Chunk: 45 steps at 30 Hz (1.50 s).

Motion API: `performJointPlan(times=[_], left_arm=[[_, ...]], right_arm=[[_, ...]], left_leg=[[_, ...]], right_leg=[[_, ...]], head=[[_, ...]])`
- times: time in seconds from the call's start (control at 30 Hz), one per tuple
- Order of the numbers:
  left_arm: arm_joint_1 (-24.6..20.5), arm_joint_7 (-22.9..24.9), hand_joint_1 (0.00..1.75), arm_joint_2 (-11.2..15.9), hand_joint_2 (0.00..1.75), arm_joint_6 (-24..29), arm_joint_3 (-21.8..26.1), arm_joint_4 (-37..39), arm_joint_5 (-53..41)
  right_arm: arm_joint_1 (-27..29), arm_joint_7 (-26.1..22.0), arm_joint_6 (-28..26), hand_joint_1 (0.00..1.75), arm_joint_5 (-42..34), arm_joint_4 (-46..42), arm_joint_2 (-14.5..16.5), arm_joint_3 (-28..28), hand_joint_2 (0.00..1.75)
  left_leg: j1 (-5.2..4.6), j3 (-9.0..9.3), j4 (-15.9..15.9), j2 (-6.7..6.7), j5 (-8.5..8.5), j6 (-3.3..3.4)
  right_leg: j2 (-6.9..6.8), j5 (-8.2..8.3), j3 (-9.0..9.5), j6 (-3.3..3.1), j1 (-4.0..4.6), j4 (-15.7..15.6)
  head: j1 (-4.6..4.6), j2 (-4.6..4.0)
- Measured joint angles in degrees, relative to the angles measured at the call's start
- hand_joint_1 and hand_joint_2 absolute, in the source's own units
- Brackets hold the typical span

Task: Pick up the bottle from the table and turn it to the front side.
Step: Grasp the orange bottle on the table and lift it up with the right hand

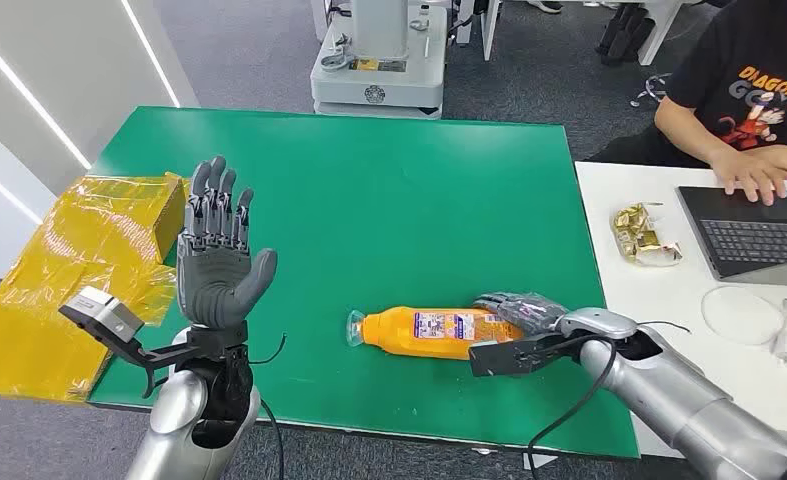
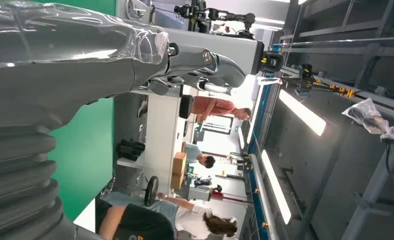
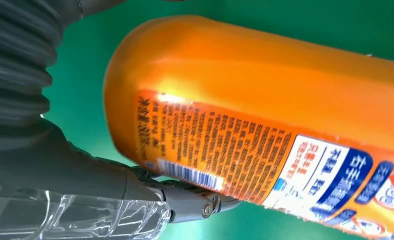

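- On the green table (image 1: 389, 190): orange bottle (image 1: 434, 333) lying flat, right hand (image 1: 521, 312) wrapped around its base.
- Left hand (image 1: 217, 250) raised, fingers spread, holding nothing.

Yellow wrapped box (image 1: 79, 262) at green table's (image 1: 389, 190) edge; laptop (image 1: 754, 232), candy bag (image 1: 645, 234) on white desk (image 1: 659, 300).

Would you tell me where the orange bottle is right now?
In the head view the orange bottle lies on its side near the green table's front edge, right of centre, its base end at the right hand.
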Motion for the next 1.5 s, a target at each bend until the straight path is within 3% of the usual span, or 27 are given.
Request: performJointPlan(times=[0.2, 0.73, 1.1, 1.37, 1.5], left_arm=[[0.0, 0.0, 0.00, 0.1, 1.75, -1.3, 0.0, 0.0, 2.2], [0.5, 0.6, 0.00, 0.0, 1.75, -1.5, 0.0, 0.0, 1.4], [1.8, 0.9, 0.00, -0.5, 1.75, -1.5, 0.0, 0.0, 0.0], [1.7, 1.3, 0.00, -1.0, 1.75, -1.5, 0.0, 0.0, -0.4], [1.7, 2.1, 0.00, -1.4, 1.75, -1.5, 0.0, 0.0, -0.8]], right_arm=[[-0.3, -0.2, -1.7, 1.72, 1.5, 2.3, 1.7, 0.6, 1.75], [3.8, -2.6, -13.9, 1.75, 4.3, 2.3, 2.9, -1.8, 1.75], [12.5, 0.6, -31.0, 1.75, 4.0, -6.1, 2.9, -12.4, 1.75], [18.5, 1.4, -35.2, 1.75, 3.6, -12.7, 2.9, -19.2, 1.75], [23.0, 2.2, -40.3, 1.75, 3.8, -17.5, 3.2, -23.2, 1.75]], left_leg=[[0.00, 0.02, 0.0, 0.02, 0.00, 0.00], [0.00, 0.01, 0.0, 0.01, 0.00, 0.00], [0.00, -0.01, 0.0, -0.05, 0.00, 0.00], [0.00, -0.01, 0.0, -0.04, -0.01, 0.00], [0.00, -0.04, 0.0, -0.09, 0.00, 0.00]], right_leg=[[0.03, 0.00, 0.01, 0.00, 0.00, 0.0], [0.02, 0.00, 0.01, 0.00, 0.00, 0.0], [-0.08, -0.01, 0.00, 0.01, 0.00, 0.0], [-0.08, -0.01, -0.01, 0.01, 0.00, 0.0], [-0.13, -0.01, -0.01, 0.01, 0.00, 0.0]], head=[[0.00, 0.00], [0.00, 0.00], [0.00, 0.00], [0.00, 0.00], [0.01, 0.00]])
